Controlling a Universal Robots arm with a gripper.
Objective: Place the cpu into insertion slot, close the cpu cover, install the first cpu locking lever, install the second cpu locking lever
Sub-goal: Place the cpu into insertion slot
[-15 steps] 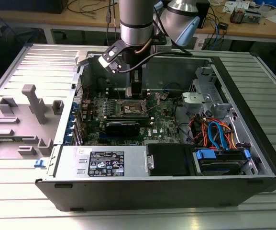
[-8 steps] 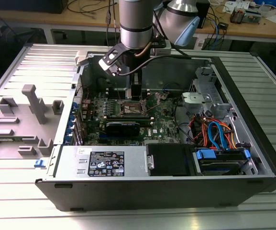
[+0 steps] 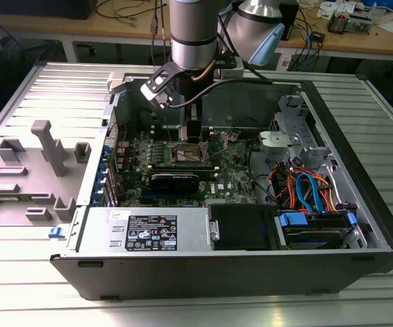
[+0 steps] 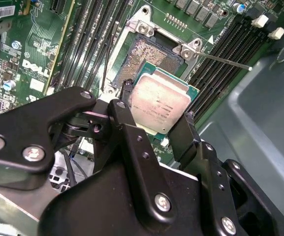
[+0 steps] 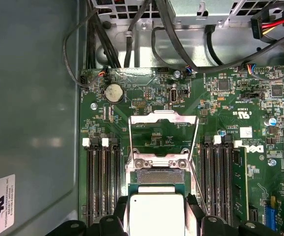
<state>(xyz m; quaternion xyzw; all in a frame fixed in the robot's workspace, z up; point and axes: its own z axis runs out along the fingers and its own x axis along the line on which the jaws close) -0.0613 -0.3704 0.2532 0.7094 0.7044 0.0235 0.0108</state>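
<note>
The robot arm (image 3: pixel 193 34) reaches down into an open computer case (image 3: pixel 250 276) that sits on the ribbed metal worktop (image 3: pixel 182 313). Its pincer (image 3: pixel 193 139) hangs over the middle of the green board (image 3: pixel 233 174) inside the case. In both wrist views the pincer (image 4: pixel 156 110) (image 5: pixel 155 204) is closed just wide enough to hold the cpu (image 4: pixel 159 101) (image 5: pixel 155 216). One black finger (image 4: pixel 183 133) presses on each of two opposite sides of the cpu. The shiny grey top of the cpu faces up and it lies flat between the fingers. The insertion slot (image 4: pixel 149 54) (image 5: pixel 154 175) is right under and just past the cpu. The cpu covers the part of the slot close to the pincer, and the far part, full of tiny pins, is bare. I cannot tell if the cpu touches the slot. The cpu cover (image 5: pixel 164 115) is flipped open and stands up at the far side of the slot. A thin locking lever (image 4: pixel 225 61) sticks out loose from one corner of the slot. Long black memory slots (image 5: pixel 102 182) (image 4: pixel 230 42) run along both sides of the insertion slot. A round battery (image 5: pixel 114 92) sits on the board beyond the open cover.
</note>
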